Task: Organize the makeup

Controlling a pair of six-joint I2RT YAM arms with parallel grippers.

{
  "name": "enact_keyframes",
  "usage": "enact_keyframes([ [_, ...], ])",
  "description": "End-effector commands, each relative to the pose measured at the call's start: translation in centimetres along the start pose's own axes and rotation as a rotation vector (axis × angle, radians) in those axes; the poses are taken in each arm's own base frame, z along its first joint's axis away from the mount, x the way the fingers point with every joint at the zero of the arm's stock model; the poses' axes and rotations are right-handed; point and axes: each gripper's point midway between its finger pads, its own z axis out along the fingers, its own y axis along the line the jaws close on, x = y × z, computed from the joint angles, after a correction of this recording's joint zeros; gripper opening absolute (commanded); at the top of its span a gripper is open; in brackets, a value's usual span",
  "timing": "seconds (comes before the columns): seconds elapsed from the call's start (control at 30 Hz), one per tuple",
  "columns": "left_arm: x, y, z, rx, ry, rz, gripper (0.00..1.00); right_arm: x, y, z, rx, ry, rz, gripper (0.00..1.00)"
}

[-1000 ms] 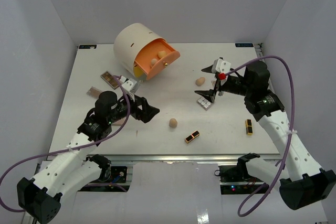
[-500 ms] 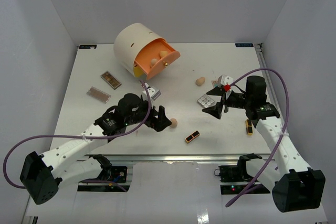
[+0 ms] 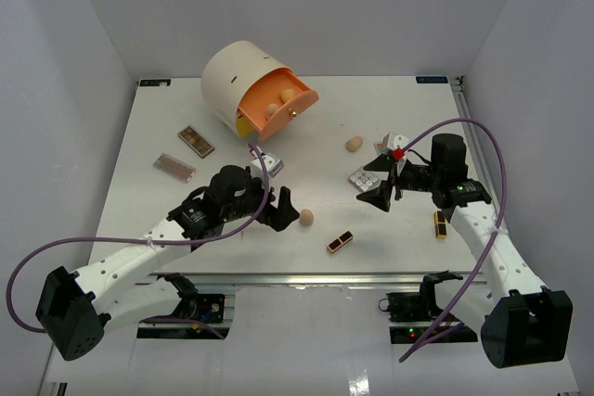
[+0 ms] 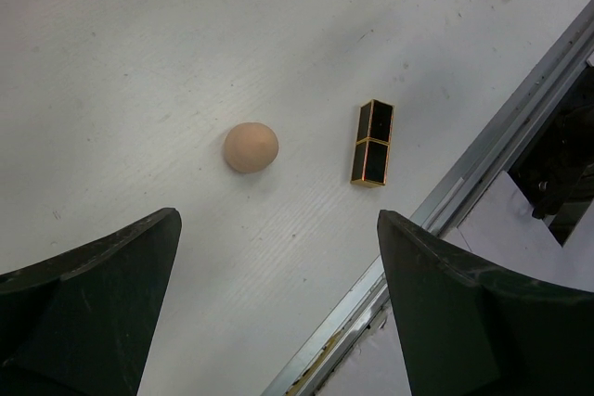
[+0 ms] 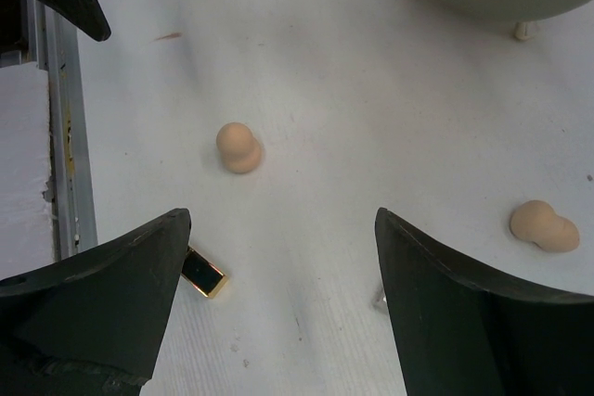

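The tan egg-shaped sponge (image 4: 251, 146) lies just ahead of the left gripper (image 4: 278, 220), centred between its wide-spread, empty fingers (image 4: 111, 275). The right gripper (image 5: 283, 220), likewise spread and empty, is farther off.

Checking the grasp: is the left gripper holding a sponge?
No, the nearest sponge lies free on the table ahead of the open left gripper.

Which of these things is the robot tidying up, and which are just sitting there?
Part of the job: tan sponges, black-and-gold cases, small square palette, flat pinkish palettes.
Just there: cream drawer unit (maybe where the makeup goes), table, metal rail.
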Motion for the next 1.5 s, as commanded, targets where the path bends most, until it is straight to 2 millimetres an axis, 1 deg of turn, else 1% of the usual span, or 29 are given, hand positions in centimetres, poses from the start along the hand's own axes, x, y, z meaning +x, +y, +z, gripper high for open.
enact_keyframes([
  [0.0,-1.4,-0.1,-0.9,-0.015,-0.053,0.016,0.98,-1.3,-0.2,-0.3,-0.006,-0.014,-0.035,0.87],
  [0.23,-1.8,-0.3,-1.0,-0.012,-0.058,0.000,0.98,-0.9,-0.3,-0.3,-0.007,-0.009,-0.026,0.87],
  [0.53,-2.0,0.7,-1.8,-0.076,-0.071,-0.013,0.98,-0.6,-0.6,-0.4,-0.007,-0.007,-0.020,0.87],
  [0.63,-2.2,0.7,-1.6,-0.082,-0.076,-0.016,0.98,-0.5,-0.6,-0.6,-0.007,-0.011,-0.013,0.87],
  [0.67,-2.2,0.8,-1.3,-0.083,-0.071,-0.018,0.98,-0.4,-0.6,-0.7,-0.005,-0.012,-0.010,0.87],
  [0.73,-2.3,0.6,-0.8,-0.078,-0.059,-0.035,0.95,-0.4,-0.6,-0.8,-0.005,-0.014,-0.011,0.87],
  [0.77,-2.7,0.5,-0.6,-0.075,-0.064,-0.040,0.93,-0.5,-0.5,-0.8,-0.005,-0.016,-0.014,0.87],
  [0.87,-2.6,0.4,0.6,-0.084,-0.042,-0.081,0.89,-0.5,-0.3,-0.8,-0.011,-0.021,-0.014,0.87],
  [0.9,-2.3,1.0,1.4,-0.124,-0.026,-0.103,0.87,-0.5,-0.2,-0.8,-0.015,-0.023,-0.012,0.87],
  [0.97,-1.2,1.5,2.6,-0.164,0.019,-0.106,0.86,-0.6,-0.2,-0.8,-0.016,-0.024,-0.013,0.87],
  [1.0,-1.0,1.6,3.1,-0.182,0.029,-0.106,0.85,-0.6,-0.2,-0.8,-0.016,-0.025,-0.013,0.87],
  [1.13,0.8,1.8,6.2,-0.239,0.116,-0.091,0.83,-0.7,-0.1,-0.8,-0.015,-0.026,-0.017,0.87],
  [1.3,2.0,2.1,9.2,-0.294,0.174,-0.051,0.82,-0.6,0.0,-0.9,-0.014,-0.025,-0.017,0.87],
  [1.4,2.5,2.4,10.5,-0.312,0.201,-0.033,0.77,-0.5,-0.1,-0.9,-0.009,-0.021,-0.016,0.87],
  [1.47,3.2,2.4,10.9,-0.323,0.225,-0.022,0.73,-0.4,-0.1,-0.9,-0.006,-0.020,-0.015,0.87],
])
